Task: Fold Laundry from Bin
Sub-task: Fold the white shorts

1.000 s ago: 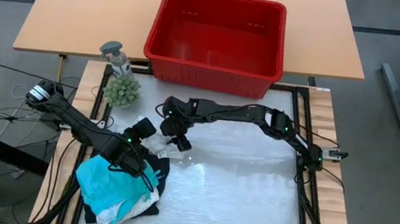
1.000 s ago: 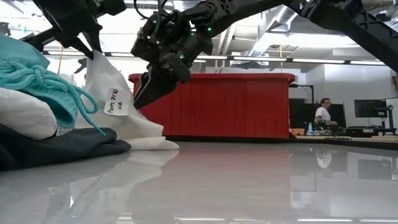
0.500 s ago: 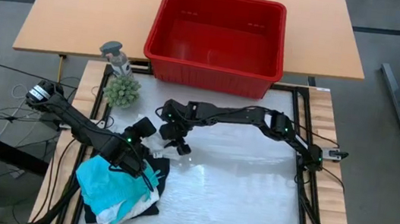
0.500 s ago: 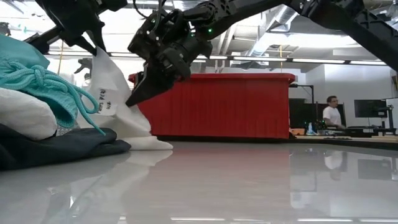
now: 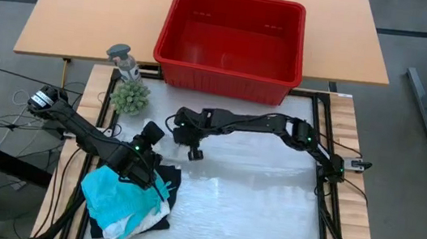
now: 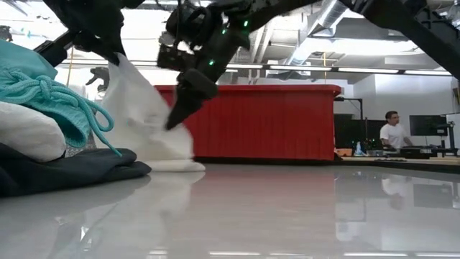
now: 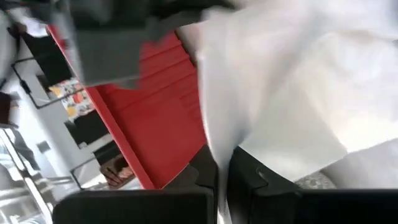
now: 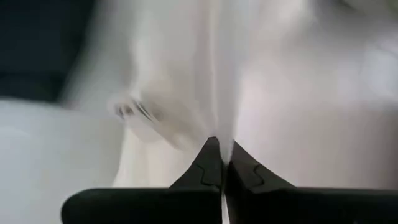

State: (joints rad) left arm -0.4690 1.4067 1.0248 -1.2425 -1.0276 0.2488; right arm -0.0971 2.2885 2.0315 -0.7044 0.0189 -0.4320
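Overhead, the red rectangular plastic bin (image 5: 231, 38) with slotted sides sits at the table's far edge with nothing visible inside. The laundry pile (image 5: 126, 199), teal over white and black, lies on the glossy white tabletop (image 5: 251, 214). The left gripper (image 5: 149, 169) and right gripper (image 5: 185, 150) are each clamped on a white cloth garment (image 6: 144, 122). Beyond, a person (image 6: 392, 133) sits at desks.

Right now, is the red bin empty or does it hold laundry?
Empty: the high view shows only the bin's bare red floor; the laundry lies piled on the table.
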